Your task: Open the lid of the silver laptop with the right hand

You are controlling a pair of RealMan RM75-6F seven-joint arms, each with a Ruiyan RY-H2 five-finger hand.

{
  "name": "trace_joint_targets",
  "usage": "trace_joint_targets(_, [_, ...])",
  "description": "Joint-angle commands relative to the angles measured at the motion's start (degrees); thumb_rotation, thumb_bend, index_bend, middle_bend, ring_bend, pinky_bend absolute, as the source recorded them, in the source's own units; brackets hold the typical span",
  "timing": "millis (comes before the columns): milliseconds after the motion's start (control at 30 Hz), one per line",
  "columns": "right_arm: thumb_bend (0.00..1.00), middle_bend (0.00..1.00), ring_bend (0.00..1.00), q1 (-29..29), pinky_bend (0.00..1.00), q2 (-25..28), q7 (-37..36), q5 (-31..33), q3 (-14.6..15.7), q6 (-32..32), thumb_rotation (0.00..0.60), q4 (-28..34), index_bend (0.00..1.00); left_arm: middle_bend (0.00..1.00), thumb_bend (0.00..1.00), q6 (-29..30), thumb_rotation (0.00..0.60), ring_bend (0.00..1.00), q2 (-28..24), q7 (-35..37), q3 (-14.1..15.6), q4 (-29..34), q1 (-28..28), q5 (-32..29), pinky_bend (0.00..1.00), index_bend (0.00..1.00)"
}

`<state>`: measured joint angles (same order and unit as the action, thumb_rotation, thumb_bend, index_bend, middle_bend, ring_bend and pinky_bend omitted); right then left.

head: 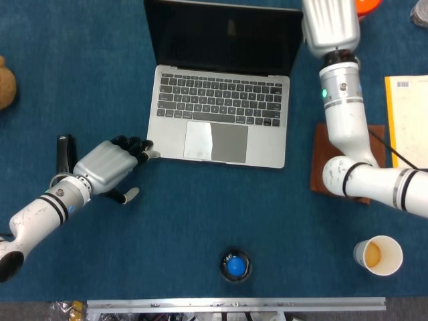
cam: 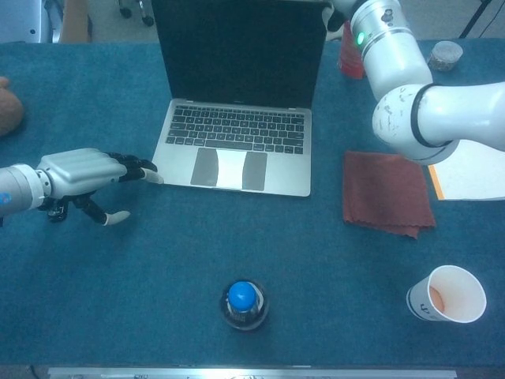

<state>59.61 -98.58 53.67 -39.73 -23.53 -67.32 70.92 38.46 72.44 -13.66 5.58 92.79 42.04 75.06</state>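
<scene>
Left robot hand (head: 110,166) flat, fingers extended; right arm (head: 344,107) raised (hand partly seen)

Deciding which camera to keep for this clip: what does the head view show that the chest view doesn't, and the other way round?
Both views show at least part of the black object lying behind the left robot hand and the orange thing at the top.

Both views show the small grey cup at the far right; only the chest view shows chair wheels on the floor beyond the table.

Both show the silver laptop with its lid up, the left robot hand's fingertips at its front left corner, the red cloth, paper cup, and blue-capped bottle. The head view shows part of the right robot hand.
</scene>
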Motion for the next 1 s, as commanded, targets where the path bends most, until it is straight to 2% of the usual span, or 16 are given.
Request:
trace_joint_targets(33, [0.39,0.15,0.0,-0.6,0.11,1.3,-1.1,-1.0,0.1,-0.4,0.6,2.9,0.12,0.02,0.4,0.3,0.395,0.0,-0.2,0.0,-0.1,0.3,-0.1,-0.1,0.04,0.08])
trace_joint_targets(400, [0.39,0.15,0.0,-3.7,0.11,6.8,-3.4,-4.3,1.8,-3.1,0.6,14.2,0.12,0.02,0.4,3.5,0.414,0.0,-2.2,0.5,-0.6,2.4,-1.5,-0.5,0.04,0.08])
trace_joint_targets(567, [0.39,0.15,0.0,-5.4,0.11,9.6,-3.8,-5.1,2.5,-4.7,0.6,18.8,0.12,0.02,0.4,6.5,0.543,0.0,-3.8,1.1,-0.8,3.3,-3.1,-0.3,0.04,0.08])
trace_joint_targets(667, [0.39,0.15,0.0,-7.0,0.11,11.7,-4.2,-5.9,3.5,-6.1,0.6,22.3,0.12,0.02,0.4,8.7,0.6,0.0,-4.8,1.5,-1.0,3.6,-4.4,-0.7,0.04,0.08])
trace_joint_targets(867, [0.39,0.15,0.0,-11.8,0.11,16.4,-6.2,-8.2,5.9,-10.2,0.6,29.0,0.12,0.03,0.4,14.0,0.6,0.0,-7.2,4.5,-1.7,4.0,-7.8,-0.8,0.04,0.08])
trace_joint_targets(1000, [0.39,0.16,0.0,-15.9,0.11,19.5,-8.2,-11.0,8.7,-13.1,0.6,33.0,0.12,0.03,0.4,18.2,0.6,0.0,-8.8,6.9,-1.9,3.2,-10.6,0.1,0.04,0.08])
